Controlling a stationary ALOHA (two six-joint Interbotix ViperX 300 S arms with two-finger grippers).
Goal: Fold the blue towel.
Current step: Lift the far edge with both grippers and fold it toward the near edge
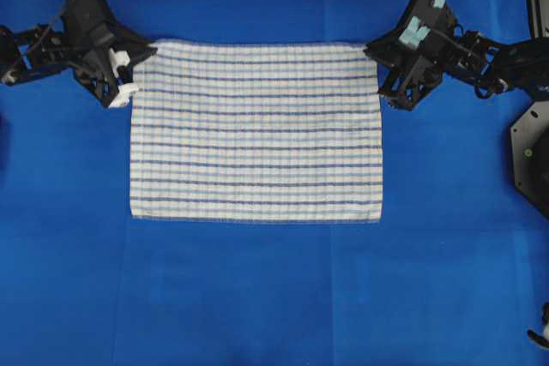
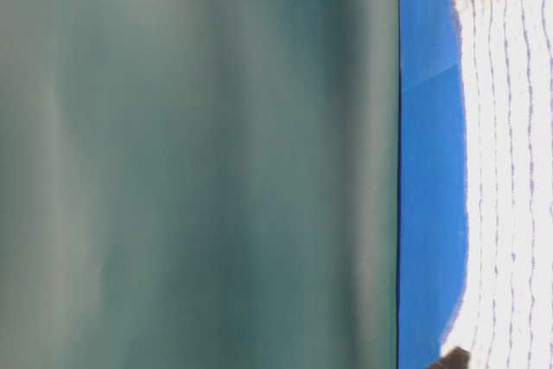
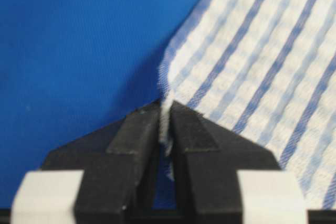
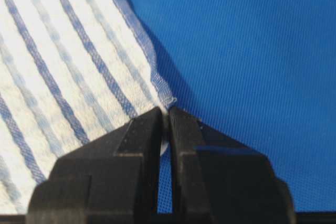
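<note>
The blue towel (image 1: pixel 256 130), white with thin blue check stripes, lies flat and unfolded on the blue table covering. My left gripper (image 1: pixel 147 47) is at its far left corner, shut on that corner; in the left wrist view the towel (image 3: pixel 252 61) edge is pinched between the black jaws of the left gripper (image 3: pixel 166 109). My right gripper (image 1: pixel 371 47) is at the far right corner, shut on it; the right wrist view shows the towel (image 4: pixel 63 72) corner caught between the closed tips of the right gripper (image 4: pixel 167 113). The table-level view shows the towel (image 2: pixel 510 162) at the right edge.
The solid blue table covering (image 1: pixel 257 297) spreads all round the towel. A black mount (image 1: pixel 532 152) stands at the right edge of the overhead view. A blurred green surface (image 2: pixel 199 162) fills most of the table-level view.
</note>
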